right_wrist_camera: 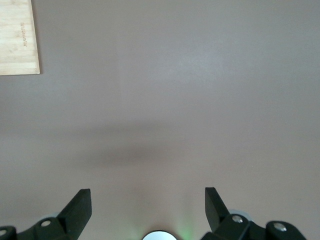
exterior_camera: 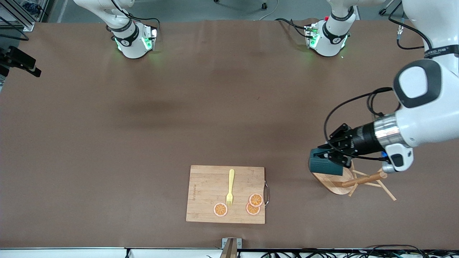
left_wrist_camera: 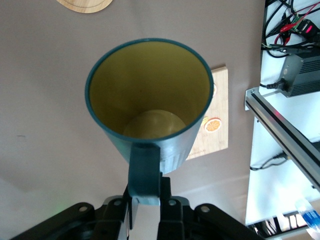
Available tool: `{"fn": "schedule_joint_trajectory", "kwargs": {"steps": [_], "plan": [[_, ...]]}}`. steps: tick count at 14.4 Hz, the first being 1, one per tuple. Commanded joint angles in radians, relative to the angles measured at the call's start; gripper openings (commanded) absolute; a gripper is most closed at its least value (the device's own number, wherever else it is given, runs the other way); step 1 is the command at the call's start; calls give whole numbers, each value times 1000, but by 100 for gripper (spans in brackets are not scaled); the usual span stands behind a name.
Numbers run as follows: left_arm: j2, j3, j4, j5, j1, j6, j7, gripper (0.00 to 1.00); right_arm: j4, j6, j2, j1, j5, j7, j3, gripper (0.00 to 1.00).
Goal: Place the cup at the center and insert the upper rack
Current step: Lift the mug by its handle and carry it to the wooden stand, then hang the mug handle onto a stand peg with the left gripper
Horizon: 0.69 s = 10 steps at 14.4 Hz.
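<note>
You have one cutting board nearest the front camera, and on it lie one yellow fork and three orange slices: one beside the fork's tines toward the right arm's end, and two touching each other at the board's corner by its metal handle.

Toward the left arm's end of the table, a little farther from the camera than the board, you see one wooden mug tree. It stands upright on the brown table, its oval base flat under its post and thin pegs.

There is one cup, dark teal with a yellow inside. It hangs in the air over the mug tree's base, tilted on its side with its mouth toward the left arm's end. Look into it through the left wrist view and you find nothing inside it.

The left gripper has its fingers pinched on the cup's handle, with the cup sticking out ahead of them.

The right gripper shows at the edge of the front view and in its own wrist view. It waits over bare table with its fingers spread wide, holding nothing, and a corner of the cutting board is visible at the edge of that view.
</note>
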<state>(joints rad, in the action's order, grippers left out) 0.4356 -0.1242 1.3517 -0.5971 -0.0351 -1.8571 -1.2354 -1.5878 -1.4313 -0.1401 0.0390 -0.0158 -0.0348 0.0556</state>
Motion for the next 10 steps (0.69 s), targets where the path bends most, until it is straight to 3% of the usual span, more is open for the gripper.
{"fn": "schedule_joint_trajectory", "kwargs": {"steps": [1,4,10], "plan": [[20,-8,-2,-79,55,15,42,1,-28,-6,-47,9,-4,-7,-10,100],[49,-9,0,-188,93,35,79,1,-29,3,-47,4,-4,-8,-16,100],[98,-9,0,-288,142,91,141,1,-24,49,-47,4,11,-4,-17,100]]}}
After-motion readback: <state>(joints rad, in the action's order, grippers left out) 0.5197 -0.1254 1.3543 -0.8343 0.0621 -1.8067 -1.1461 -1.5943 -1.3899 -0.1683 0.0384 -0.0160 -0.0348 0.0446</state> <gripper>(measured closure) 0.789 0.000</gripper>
